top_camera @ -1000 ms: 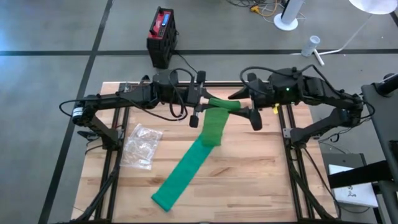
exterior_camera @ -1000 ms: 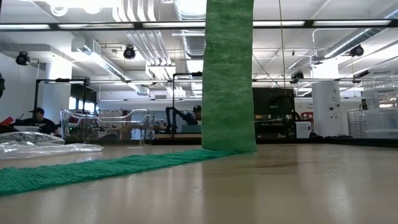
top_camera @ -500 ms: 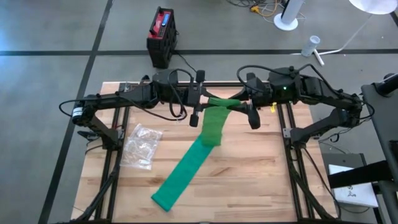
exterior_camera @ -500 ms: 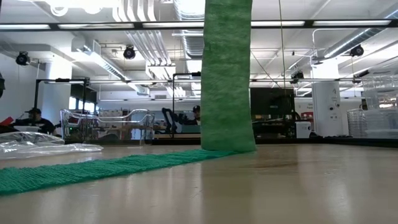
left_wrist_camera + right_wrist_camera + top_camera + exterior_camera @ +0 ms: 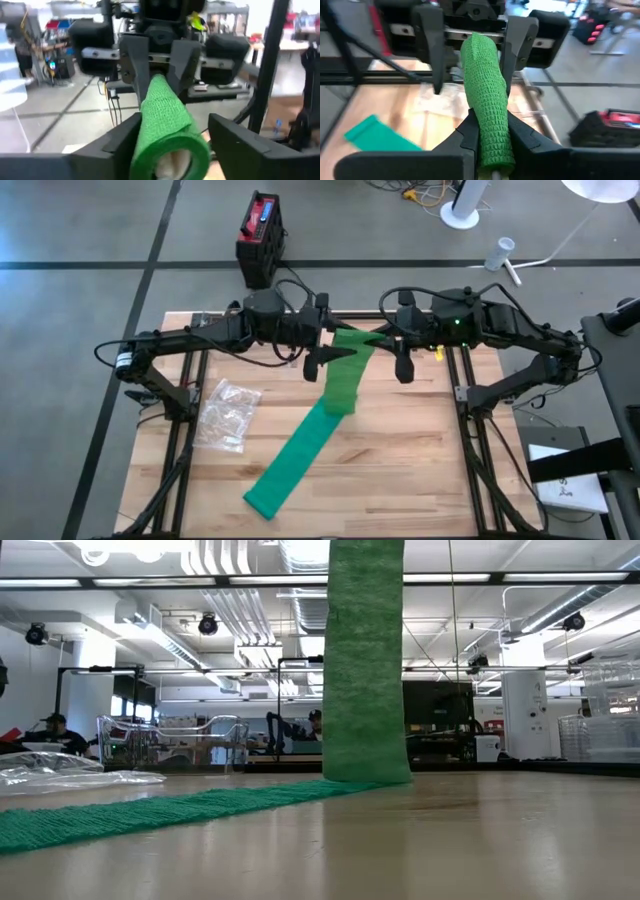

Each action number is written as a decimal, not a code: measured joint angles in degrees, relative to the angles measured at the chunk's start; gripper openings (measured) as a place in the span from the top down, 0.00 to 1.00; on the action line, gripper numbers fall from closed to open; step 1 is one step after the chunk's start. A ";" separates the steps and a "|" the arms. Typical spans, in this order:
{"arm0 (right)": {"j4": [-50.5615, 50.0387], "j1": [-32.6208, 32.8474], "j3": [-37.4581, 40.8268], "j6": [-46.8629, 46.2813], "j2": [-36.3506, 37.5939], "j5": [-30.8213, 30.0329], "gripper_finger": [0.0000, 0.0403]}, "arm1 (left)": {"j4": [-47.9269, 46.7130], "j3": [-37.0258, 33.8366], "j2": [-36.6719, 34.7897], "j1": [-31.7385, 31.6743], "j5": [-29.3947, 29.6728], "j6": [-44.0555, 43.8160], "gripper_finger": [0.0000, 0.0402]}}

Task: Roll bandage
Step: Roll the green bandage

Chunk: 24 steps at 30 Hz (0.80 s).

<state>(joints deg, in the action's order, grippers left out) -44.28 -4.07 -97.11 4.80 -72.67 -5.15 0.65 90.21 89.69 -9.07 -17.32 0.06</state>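
Observation:
A green bandage roll (image 5: pixel 358 340) hangs level in the air over the table's far middle, between my two grippers. From it a strip (image 5: pixel 365 660) drops straight to the table. The rest (image 5: pixel 290 465) lies flat, running toward the near left edge. My right gripper (image 5: pixel 492 135) is shut on the roll's right end. My left gripper (image 5: pixel 172 132) is open, with a finger on either side of the roll's left end (image 5: pixel 172 155). I cannot tell whether either of those fingers touches it. My right gripper pinches the roll's right end (image 5: pixel 492 127) between its two fingers (image 5: pixel 470 135). It comes from the table's right, slanting slightly down, and the fingers lie along the roll. The roll is lifted clear and about level, with the strip hanging below it.
A crumpled clear plastic bag (image 5: pixel 228 415) lies on the table's left part. A red-and-black box (image 5: pixel 260 238) stands on the floor beyond the far edge. Bare wood (image 5: pixel 420 470) shows at the near right.
My right gripper has shut on the roll's right end. My left gripper has rolled about its own axis and opened off the left end. Neither hand has shifted place, and the roll and its hanging strip stay where they were.

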 joint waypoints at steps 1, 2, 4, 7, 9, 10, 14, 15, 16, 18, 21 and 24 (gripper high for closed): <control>0.04 0.06 0.05 0.64 -0.01 -1.08 0.88 | 0.02 0.00 0.00 -0.36 0.00 -1.60 0.42; 0.11 0.08 0.17 0.98 -0.01 -1.82 0.88 | -0.01 0.00 0.00 -0.73 0.00 -2.39 0.41; 0.30 0.10 0.40 1.33 -0.01 -2.77 0.88 | -0.24 0.00 0.00 -1.43 -0.02 -2.72 0.39; 0.95 0.10 1.02 1.92 0.01 -3.12 0.88 | -0.48 0.00 0.00 -2.61 -0.23 -3.60 0.42; 1.60 0.38 1.23 2.17 0.05 -3.23 0.88 | -0.55 0.00 0.00 -3.29 -0.24 -3.59 0.45; 1.97 0.52 1.30 2.75 0.13 -3.20 0.88 | -0.55 0.00 0.00 -3.51 -0.23 -3.42 0.46; 3.58 0.98 1.45 5.57 0.84 -3.17 0.88 | -0.43 0.00 -0.28 -4.39 -0.39 -5.80 0.50; 3.68 1.04 1.45 6.25 0.98 -3.39 0.88 | -0.52 0.00 -0.37 -4.52 -0.48 -6.68 0.50; 3.70 1.08 1.48 6.84 1.10 -4.14 0.88 | -0.74 0.00 -0.43 -4.69 -0.65 -7.43 0.49; 3.58 1.14 1.67 8.54 1.10 -6.08 0.88 | -0.98 0.00 -0.44 -4.86 -1.47 -8.25 0.45; 3.57 1.19 1.94 10.29 0.89 -7.93 0.88 | -1.25 0.00 -0.44 -4.91 -3.81 -9.66 0.38; 3.96 1.19 1.98 11.49 0.80 -8.41 0.88 | -1.35 0.00 -0.46 -4.85 -4.74 -10.02 0.29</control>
<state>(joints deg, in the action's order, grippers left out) -40.31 -2.87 -95.13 16.28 -71.88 -13.56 -0.70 90.21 89.23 -13.92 -22.06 -9.96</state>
